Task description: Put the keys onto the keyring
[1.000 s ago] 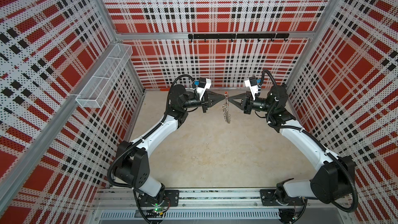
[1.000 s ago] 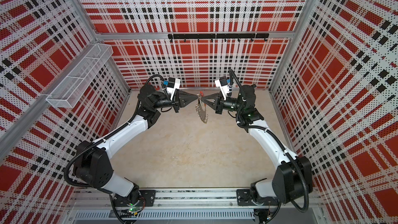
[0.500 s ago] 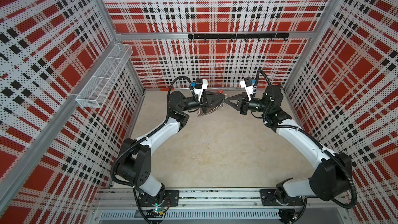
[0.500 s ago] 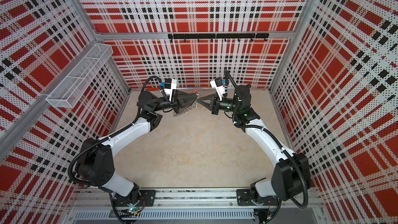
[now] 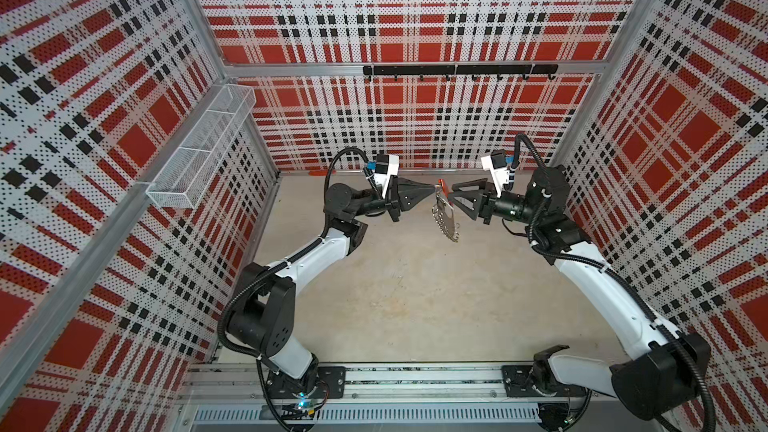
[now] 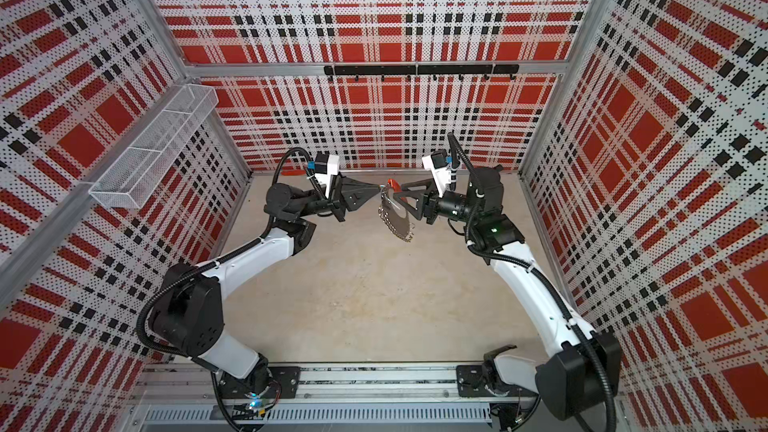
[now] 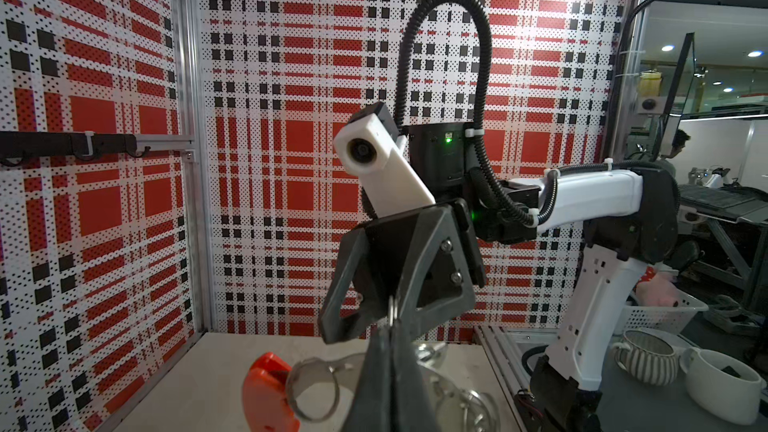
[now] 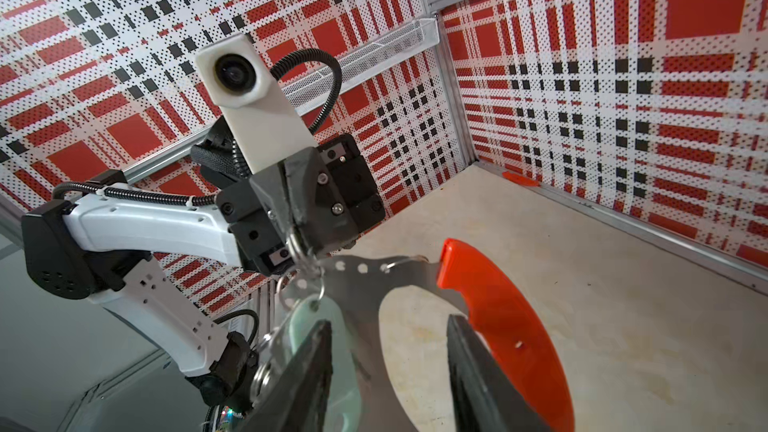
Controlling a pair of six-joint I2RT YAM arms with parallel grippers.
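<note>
The keyring (image 5: 445, 218) (image 6: 395, 220), a thin metal hoop fringed with small wire loops and carrying a red curved section (image 8: 498, 317), hangs above the floor at the back middle. My left gripper (image 5: 433, 189) (image 7: 390, 336) is shut on one of its wire loops (image 8: 296, 243) and holds it up. From the hoop's band (image 8: 361, 272) a pale teal tag (image 8: 307, 313) hangs on a small ring; the keys' dark metal part is not visible. My right gripper (image 5: 454, 195) (image 8: 388, 322) faces the hoop, open, with the tag beside one finger and the red section beside the other.
A white wire basket (image 5: 199, 151) hangs on the left wall. A black hook rail (image 5: 457, 70) runs along the back wall. A small orange piece (image 8: 517, 178) lies at the floor's back edge. Plaid perforated walls close in three sides.
The right gripper was shut a second ago and its jaws now stand apart. The keyring swung up and leftward half a second ago; now it hangs down again.
</note>
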